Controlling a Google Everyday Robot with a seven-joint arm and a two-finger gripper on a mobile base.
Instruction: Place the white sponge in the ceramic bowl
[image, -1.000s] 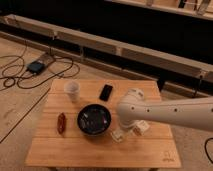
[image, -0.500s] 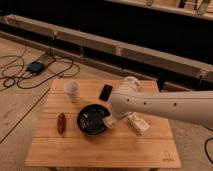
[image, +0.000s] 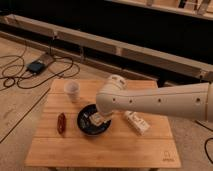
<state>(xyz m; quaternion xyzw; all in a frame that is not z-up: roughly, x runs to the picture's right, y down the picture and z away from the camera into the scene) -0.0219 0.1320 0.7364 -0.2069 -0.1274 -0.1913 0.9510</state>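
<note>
A: While poised over the ceramic bowl (image: 94, 120), gripper (image: 100, 119): jaw state impossible to tell. White sponge (image: 95, 119): whether inside or not, impossible to tell.

B: Risk: tipping bowl toward white cup (image: 72, 91).

The wooden tabletop (image: 107, 147) carries a white cup (image: 72, 90) at far left, a reddish object (image: 61, 122) at near left, the ceramic bowl (image: 86, 127) at centre, and a white bar-shaped object (image: 137, 122) right. The tool (image: 100, 120), apparently, hangs over the bowl.
</note>
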